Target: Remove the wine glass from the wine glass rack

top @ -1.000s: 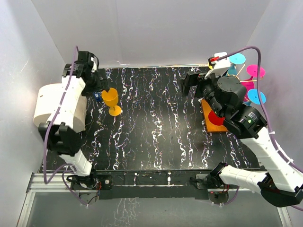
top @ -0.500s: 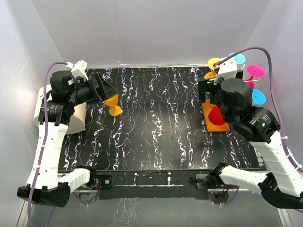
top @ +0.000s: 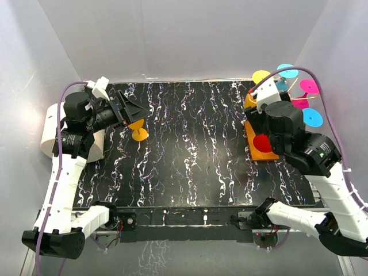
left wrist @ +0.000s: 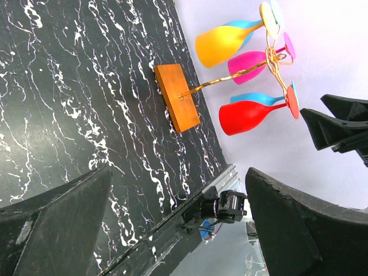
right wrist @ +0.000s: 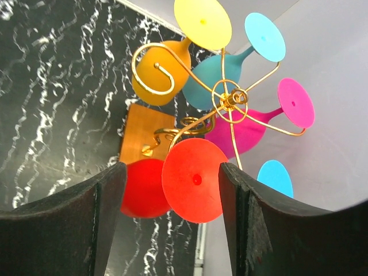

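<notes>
Right end effector (right wrist: 172,167) hangs over the wine glass rack (right wrist: 141,129) at the counter's (top: 190,161) far right, jaws part-way apart and gripping nothing that shows. The red wine glass (right wrist: 194,179) hangs directly below it, foot disc up and framed between the two fingers, its long axis running down and away towards the orange base. That makes this arm by far the nearer. Left end effector (left wrist: 178,172) is wide open and empty, well apart across the counter, beside an orange glass (top: 138,133) sitting there. From the right wrist the red stem hides behind its own foot, and its hook is hard to pick out. Whether a finger touches the disc's rim cannot be told.
</notes>
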`<action>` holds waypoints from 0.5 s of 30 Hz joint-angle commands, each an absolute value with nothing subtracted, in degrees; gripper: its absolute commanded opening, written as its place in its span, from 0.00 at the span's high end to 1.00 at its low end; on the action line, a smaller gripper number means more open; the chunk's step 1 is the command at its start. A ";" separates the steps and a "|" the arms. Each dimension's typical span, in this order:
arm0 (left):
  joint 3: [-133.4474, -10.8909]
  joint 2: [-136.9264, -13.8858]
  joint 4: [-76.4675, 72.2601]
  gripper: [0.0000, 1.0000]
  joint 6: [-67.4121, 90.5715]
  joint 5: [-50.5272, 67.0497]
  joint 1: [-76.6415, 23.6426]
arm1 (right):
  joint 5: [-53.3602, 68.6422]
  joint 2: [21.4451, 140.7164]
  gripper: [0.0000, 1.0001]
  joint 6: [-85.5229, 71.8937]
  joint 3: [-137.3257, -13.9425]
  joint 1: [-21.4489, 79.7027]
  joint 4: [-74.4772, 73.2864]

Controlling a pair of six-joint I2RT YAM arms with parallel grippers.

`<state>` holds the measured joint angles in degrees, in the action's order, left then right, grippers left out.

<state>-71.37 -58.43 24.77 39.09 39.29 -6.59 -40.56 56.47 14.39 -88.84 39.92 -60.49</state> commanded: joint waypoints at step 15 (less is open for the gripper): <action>-71.78 -57.97 23.78 0.01 39.20 42.21 -6.83 | -50.21 57.48 0.53 19.71 -83.58 40.17 -62.43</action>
